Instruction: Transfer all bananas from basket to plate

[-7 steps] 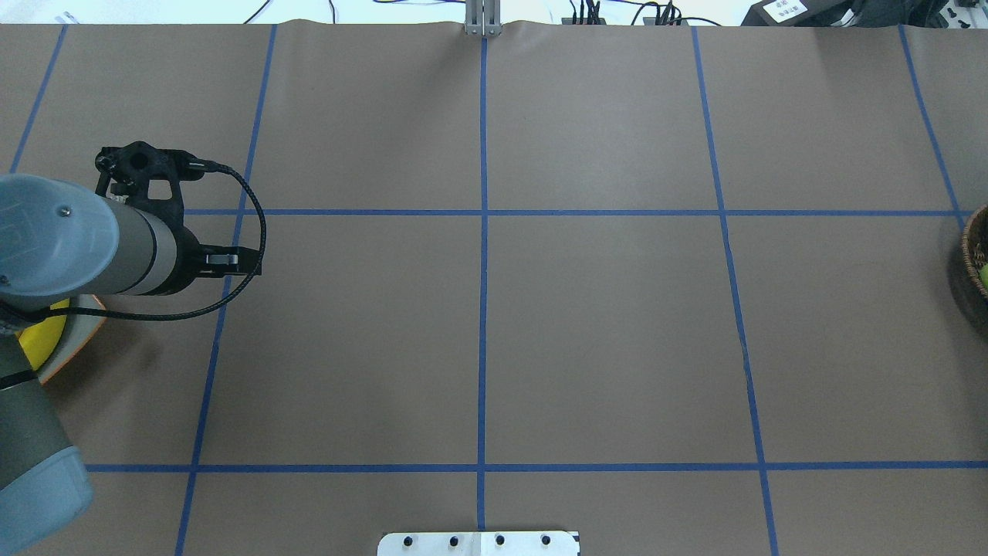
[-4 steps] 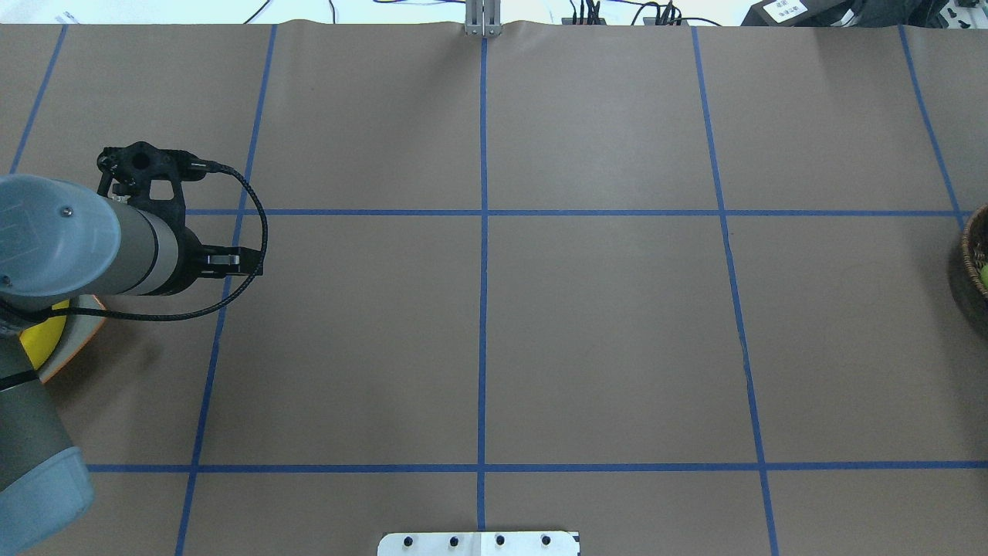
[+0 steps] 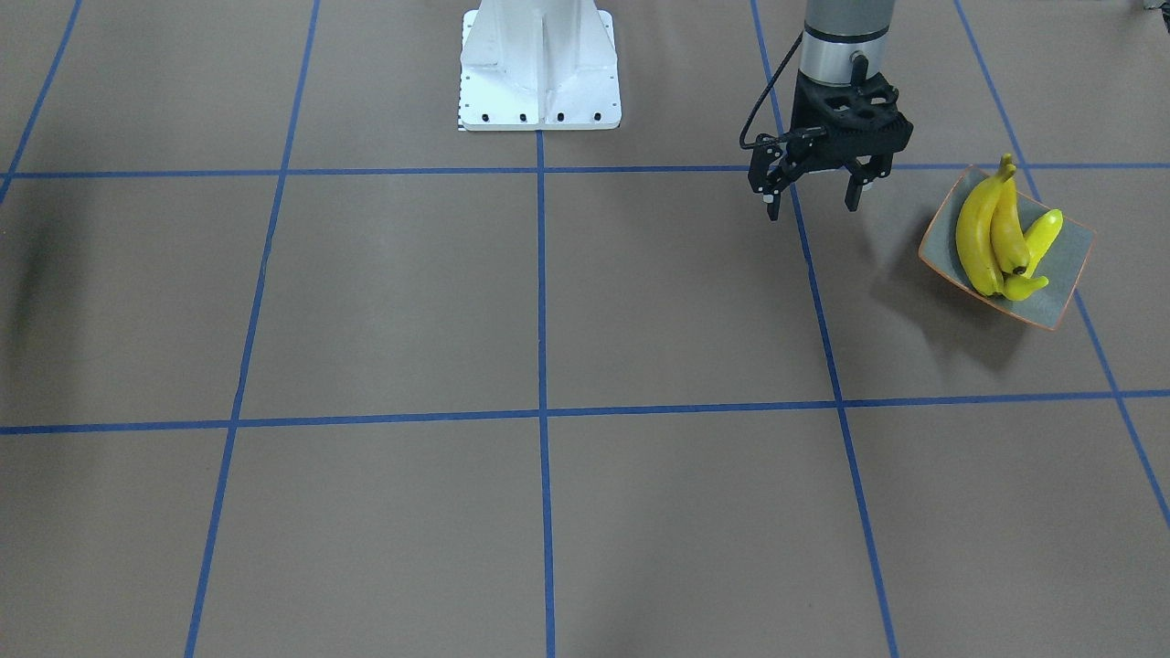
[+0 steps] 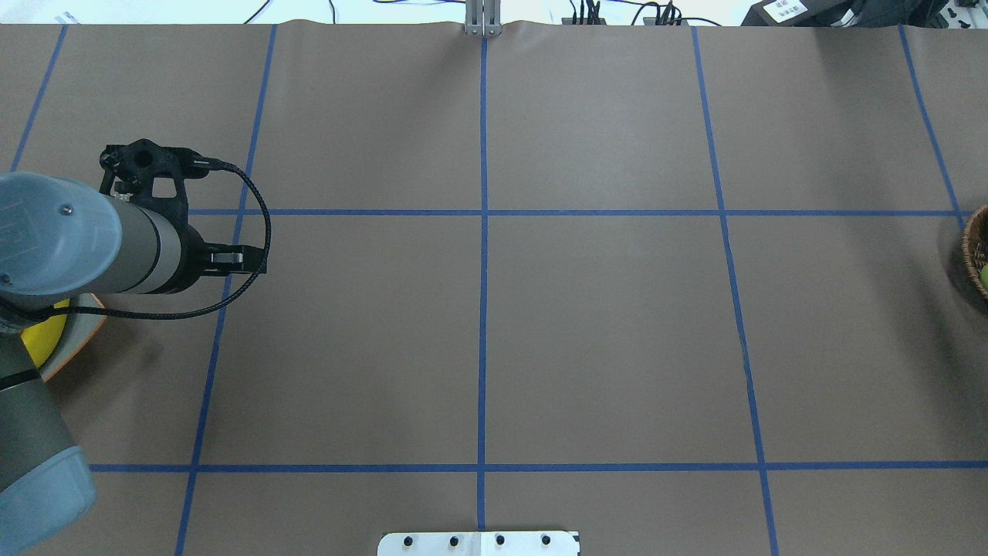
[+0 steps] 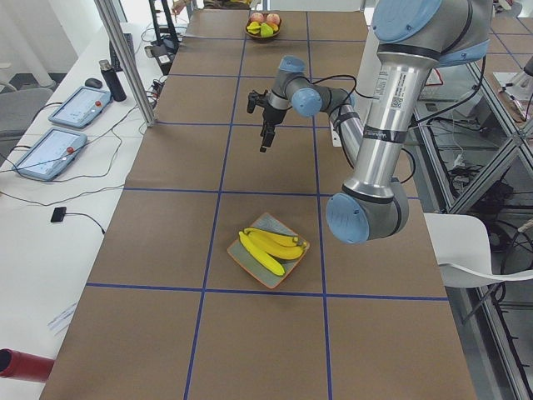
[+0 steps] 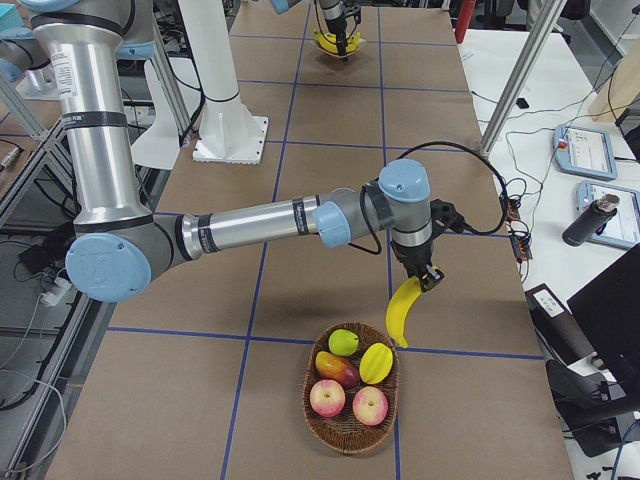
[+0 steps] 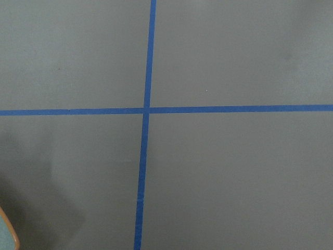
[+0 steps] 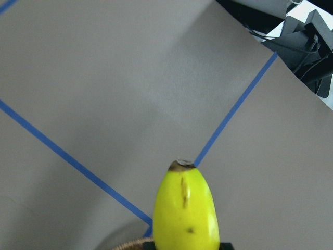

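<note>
1. The left gripper [image 3: 812,208] sits slightly nearer the middle of the table [image 4: 602,332] than a second ago.
2. Its arm [image 4: 93,239] now hides a little more of the plate [image 4: 81,340] and the yellow bananas [image 4: 40,344] on it.
3. The shadow [image 4: 965,305] beside the basket [image 4: 976,255], at the right edge, is fainter.

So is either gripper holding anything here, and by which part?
The right gripper holds a banana by its upper end; the rest hangs free beside the basket. The left gripper is open and empty.
</note>
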`<state>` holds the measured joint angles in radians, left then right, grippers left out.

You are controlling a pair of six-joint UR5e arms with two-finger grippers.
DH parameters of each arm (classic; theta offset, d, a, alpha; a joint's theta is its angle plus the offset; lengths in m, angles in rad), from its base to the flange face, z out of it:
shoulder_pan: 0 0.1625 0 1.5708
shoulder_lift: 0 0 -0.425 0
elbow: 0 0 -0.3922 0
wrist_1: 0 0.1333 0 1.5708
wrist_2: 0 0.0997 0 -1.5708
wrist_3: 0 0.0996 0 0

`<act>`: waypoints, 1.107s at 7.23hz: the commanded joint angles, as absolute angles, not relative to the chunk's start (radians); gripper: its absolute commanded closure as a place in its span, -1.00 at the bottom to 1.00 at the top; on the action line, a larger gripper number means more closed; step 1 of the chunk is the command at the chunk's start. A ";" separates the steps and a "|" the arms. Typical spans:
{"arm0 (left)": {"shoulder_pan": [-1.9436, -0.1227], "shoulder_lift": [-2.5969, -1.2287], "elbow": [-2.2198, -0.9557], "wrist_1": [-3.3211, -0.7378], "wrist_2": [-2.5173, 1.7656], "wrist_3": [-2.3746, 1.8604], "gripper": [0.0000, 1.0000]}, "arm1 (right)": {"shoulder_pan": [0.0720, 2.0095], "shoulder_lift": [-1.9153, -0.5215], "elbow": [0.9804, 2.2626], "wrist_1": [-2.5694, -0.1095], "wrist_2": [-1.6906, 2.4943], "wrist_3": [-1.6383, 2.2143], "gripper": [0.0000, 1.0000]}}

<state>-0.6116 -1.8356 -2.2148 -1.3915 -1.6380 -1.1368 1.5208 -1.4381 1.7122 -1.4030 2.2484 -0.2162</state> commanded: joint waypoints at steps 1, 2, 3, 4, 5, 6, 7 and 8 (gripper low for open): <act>-0.611 -1.880 -2.209 -1.399 -1.635 -1.163 -1.00 | 1.465 -1.427 1.826 -1.414 2.303 0.089 1.00; -0.604 -1.922 -2.203 -1.397 -1.632 -1.217 -1.00 | 1.427 -1.424 1.871 -1.413 2.304 0.217 1.00; -0.600 -1.962 -2.203 -1.397 -1.635 -1.221 -1.00 | 1.402 -1.398 1.896 -1.413 2.321 0.358 1.00; -0.598 -2.001 -2.206 -1.400 -1.637 -1.223 -1.00 | 1.360 -1.347 1.905 -1.411 2.338 0.528 1.00; -0.592 -2.028 -2.204 -1.445 -1.638 -1.221 -1.00 | 1.297 -1.274 1.907 -1.411 2.338 0.708 1.00; -0.578 -2.029 -2.194 -1.579 -1.638 -1.223 -1.00 | 1.240 -1.211 1.907 -1.413 2.330 0.883 1.00; -0.552 -2.029 -2.153 -1.752 -1.638 -1.223 -1.00 | 1.203 -1.159 1.907 -1.413 2.330 1.043 1.00; -0.543 -2.029 -2.108 -1.926 -1.638 -1.223 -1.00 | 1.163 -1.123 1.916 -1.414 2.329 1.175 1.00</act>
<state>-0.5606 -2.0277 -2.1570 -1.7193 -1.6382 -1.2224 1.2151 -1.1779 1.9085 -1.4130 2.3304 0.9928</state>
